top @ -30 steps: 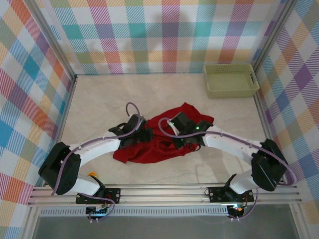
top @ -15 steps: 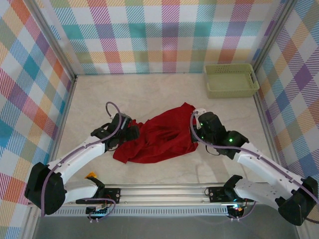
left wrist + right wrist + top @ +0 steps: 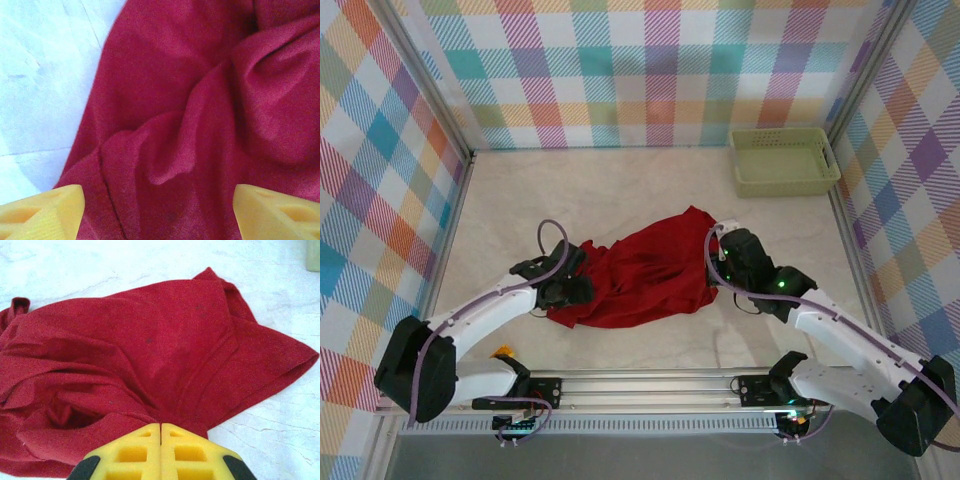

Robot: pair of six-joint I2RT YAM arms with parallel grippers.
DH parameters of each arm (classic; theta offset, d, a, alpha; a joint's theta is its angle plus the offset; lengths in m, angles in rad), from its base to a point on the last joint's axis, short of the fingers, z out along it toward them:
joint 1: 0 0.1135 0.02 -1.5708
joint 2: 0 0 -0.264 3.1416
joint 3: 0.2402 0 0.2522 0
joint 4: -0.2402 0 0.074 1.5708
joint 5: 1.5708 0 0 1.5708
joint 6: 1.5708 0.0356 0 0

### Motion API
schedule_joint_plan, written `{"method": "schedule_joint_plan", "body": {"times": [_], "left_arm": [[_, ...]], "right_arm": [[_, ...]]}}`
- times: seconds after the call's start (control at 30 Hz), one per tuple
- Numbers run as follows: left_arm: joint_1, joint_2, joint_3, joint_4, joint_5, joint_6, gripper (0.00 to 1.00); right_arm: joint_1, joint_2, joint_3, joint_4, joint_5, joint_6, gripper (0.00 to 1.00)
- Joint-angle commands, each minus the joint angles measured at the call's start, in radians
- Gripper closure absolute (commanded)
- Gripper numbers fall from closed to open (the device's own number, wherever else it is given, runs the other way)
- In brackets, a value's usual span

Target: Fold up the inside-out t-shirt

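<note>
The top camera looks steeply down from 6 o'clock over the whole counter (image 3: 620, 185). The left wrist camera peers past the left tool (image 3: 157, 200), very close to the deep-red t-shirt (image 3: 200, 100); the right, past the right tool (image 3: 160, 432), sits farther back. All share that shirt.

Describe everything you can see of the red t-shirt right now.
The t-shirt is plain deep-red soft cloth, no print, lying crumpled and creased in a wide heap on the pale table. Its right edge is pinched in the shut right gripper, folds converging there. The open left gripper sits over its left edge, jaws apart.
</note>
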Motion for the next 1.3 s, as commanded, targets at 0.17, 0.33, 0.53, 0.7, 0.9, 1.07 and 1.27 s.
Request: {"method": "schedule_joint_plan", "body": {"times": [0.17, 0.33, 0.53, 0.7, 0.9, 1.07, 1.27], "left_arm": [[-0.069, 0.080, 0.022, 0.023, 0.054, 0.041, 0.26], [-0.070, 0.129, 0.051, 0.045, 0.044, 0.049, 0.50], [-0.070, 0.116, 0.086, 0.052, 0.000, 0.056, 0.61], [-0.057, 0.068, 0.126, -0.014, -0.155, 0.019, 0.74], [-0.106, -0.045, 0.198, -0.034, -0.087, 0.043, 0.41], [-0.303, 0.070, 0.288, -0.044, -0.146, 0.160, 0.19], [-0.379, 0.296, 0.379, -0.077, -0.188, 0.145, 0.13]], "right_arm": [[-0.087, 0.035, 0.067, -0.030, -0.010, 0.053, 1.00], [-0.133, 0.057, 0.098, -0.039, -0.015, 0.065, 1.00], [-0.224, 0.024, 0.140, -0.063, -0.010, 0.069, 1.00], [-0.267, -0.043, 0.171, -0.069, 0.003, 0.039, 1.00], [-0.271, -0.056, 0.170, -0.056, -0.068, 0.026, 1.00], [-0.271, -0.045, 0.157, -0.028, -0.094, 0.044, 1.00], [-0.271, -0.058, 0.171, -0.033, -0.074, 0.035, 1.00]]}}
